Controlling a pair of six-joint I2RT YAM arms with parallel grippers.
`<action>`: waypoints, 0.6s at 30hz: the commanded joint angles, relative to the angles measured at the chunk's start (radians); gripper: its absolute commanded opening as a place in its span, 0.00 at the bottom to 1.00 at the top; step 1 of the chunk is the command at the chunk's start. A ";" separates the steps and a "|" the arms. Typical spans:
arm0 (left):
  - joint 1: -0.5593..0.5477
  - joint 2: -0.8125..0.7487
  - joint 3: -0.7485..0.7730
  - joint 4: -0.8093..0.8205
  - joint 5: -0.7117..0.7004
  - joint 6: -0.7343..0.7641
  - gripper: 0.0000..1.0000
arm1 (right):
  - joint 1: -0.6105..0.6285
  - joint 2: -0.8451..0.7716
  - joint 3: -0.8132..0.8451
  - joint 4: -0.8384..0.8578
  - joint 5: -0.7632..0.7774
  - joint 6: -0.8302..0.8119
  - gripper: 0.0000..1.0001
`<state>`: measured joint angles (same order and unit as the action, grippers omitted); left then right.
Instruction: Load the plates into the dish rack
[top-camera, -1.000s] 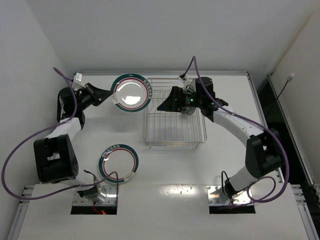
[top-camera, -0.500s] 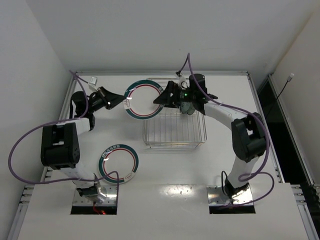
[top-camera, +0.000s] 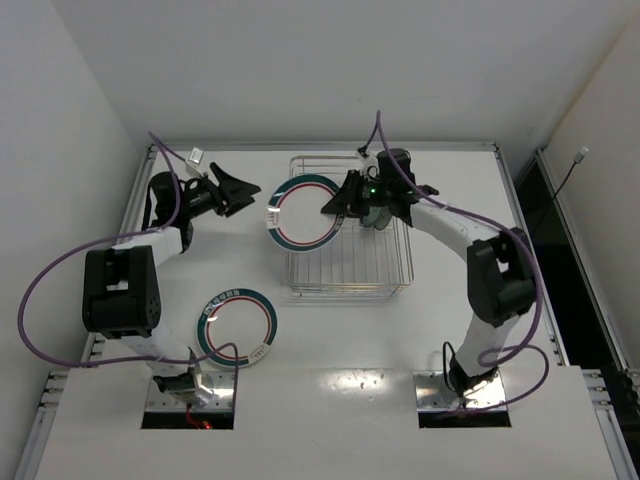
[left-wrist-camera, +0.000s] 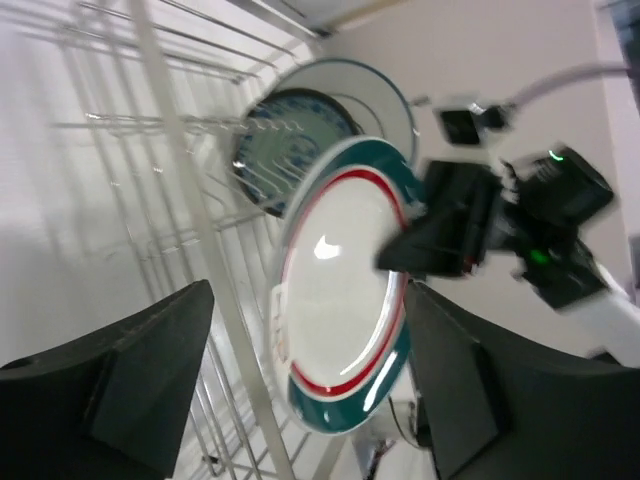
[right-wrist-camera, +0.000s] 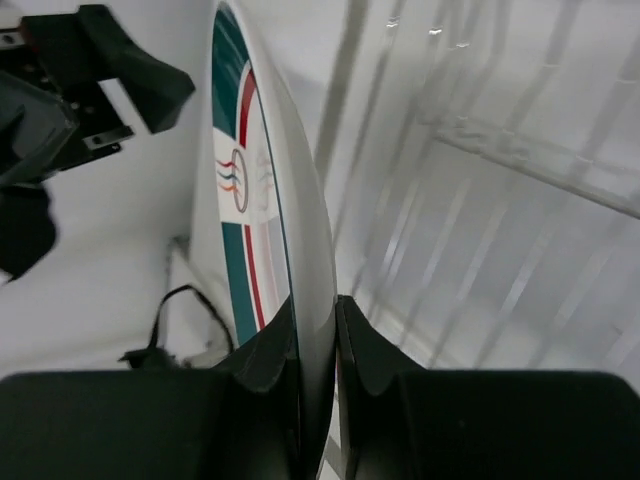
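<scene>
A white plate with teal and red rim rings (top-camera: 305, 212) hangs upright over the left end of the dish rack (top-camera: 385, 262). My right gripper (top-camera: 333, 206) is shut on its right rim; in the right wrist view both fingers (right-wrist-camera: 275, 345) pinch the edge-on plate (right-wrist-camera: 285, 200). Just left of the plate, my left gripper (top-camera: 251, 196) is open, its fingers (left-wrist-camera: 130, 375) spread either side of the plate (left-wrist-camera: 335, 300) without touching it. A second ringed plate (top-camera: 238, 326) lies flat on the table. A teal-green patterned plate (left-wrist-camera: 285, 145) and a thin-rimmed white plate (left-wrist-camera: 375, 90) stand in the rack (left-wrist-camera: 170, 150).
The rack's wire wall and tines (right-wrist-camera: 500, 170) are close to the right of the held plate. The left arm's purple cable (top-camera: 45, 290) loops over the left side of the table. White walls close in the table at the back and left.
The plate has travelled right from the table's back left to the rack's edge. My right gripper has shut on its rim, and my left gripper has opened and let it go.
</scene>
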<state>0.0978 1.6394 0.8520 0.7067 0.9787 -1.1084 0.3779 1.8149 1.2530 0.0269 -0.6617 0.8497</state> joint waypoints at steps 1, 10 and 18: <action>0.003 -0.046 0.100 -0.360 -0.136 0.235 0.76 | -0.020 -0.192 0.121 -0.282 0.282 -0.128 0.00; 0.003 -0.147 0.183 -0.711 -0.469 0.401 0.80 | -0.002 -0.112 0.583 -0.835 0.951 -0.360 0.00; 0.003 -0.104 0.203 -0.730 -0.469 0.410 0.80 | 0.047 0.006 0.678 -0.937 1.226 -0.458 0.00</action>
<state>0.0982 1.5246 1.0164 -0.0006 0.5262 -0.7246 0.3981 1.7794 1.9152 -0.8452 0.4049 0.4549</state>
